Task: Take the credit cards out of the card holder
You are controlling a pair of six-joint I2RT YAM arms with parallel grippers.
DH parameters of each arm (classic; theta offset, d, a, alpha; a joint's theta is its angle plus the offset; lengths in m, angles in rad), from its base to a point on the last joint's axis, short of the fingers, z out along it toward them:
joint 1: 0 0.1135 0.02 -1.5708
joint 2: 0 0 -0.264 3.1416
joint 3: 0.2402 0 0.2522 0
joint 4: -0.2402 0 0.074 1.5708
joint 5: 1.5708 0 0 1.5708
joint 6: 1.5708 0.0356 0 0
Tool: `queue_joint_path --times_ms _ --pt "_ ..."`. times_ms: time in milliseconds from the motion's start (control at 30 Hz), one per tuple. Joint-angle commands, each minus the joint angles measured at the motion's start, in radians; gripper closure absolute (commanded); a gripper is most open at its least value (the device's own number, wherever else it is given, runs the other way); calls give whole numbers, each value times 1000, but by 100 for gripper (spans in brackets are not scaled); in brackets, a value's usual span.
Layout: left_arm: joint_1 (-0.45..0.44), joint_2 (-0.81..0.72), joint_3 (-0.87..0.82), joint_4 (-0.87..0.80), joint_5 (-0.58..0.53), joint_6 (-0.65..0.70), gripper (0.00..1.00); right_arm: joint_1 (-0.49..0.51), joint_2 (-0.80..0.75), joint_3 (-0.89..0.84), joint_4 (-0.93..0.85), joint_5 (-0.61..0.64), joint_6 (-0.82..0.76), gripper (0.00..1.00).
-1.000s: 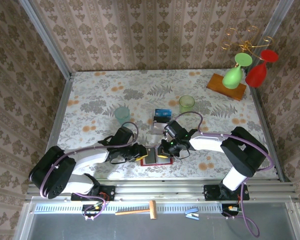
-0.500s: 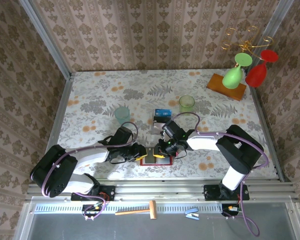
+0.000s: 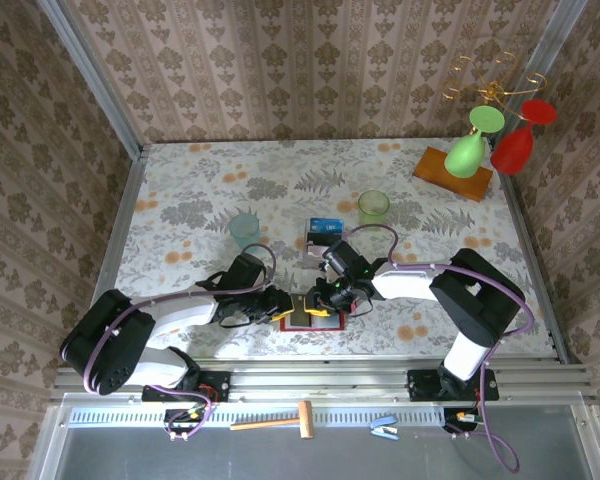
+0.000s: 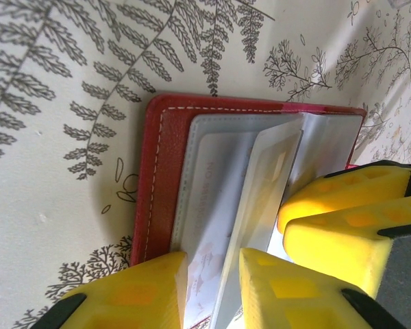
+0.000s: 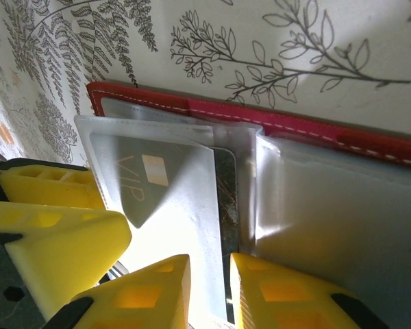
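Right pincer (image 5: 209,291) has slid in over the holder (image 4: 157,178), jaws easing apart.
Left pincer (image 4: 212,288) is part open around its sleeve; right's grip can't be told; the card (image 5: 147,181) is still sleeved.

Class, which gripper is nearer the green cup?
Right. The right gripper is over the card holder's middle, down-left of the green cup; the left gripper is at its left edge, farther away.

The red card holder (image 4: 156,185) lies open, flat on the worktop. A greyish credit card (image 5: 147,181) marked VIP sits inside its clear sleeve.
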Motion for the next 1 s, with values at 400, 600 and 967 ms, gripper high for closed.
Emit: queue_joint_path --times_ms 400,600,967 --pt "26 -55 68 -103 8 51 79 8 -54 30 -65 22 -12 73" --pt "24 10 52 10 57 11 80 9 -71 25 -73 27 -12 73" --pt "25 25 52 -83 28 62 80 8 -54 24 -45 9 -3 71"
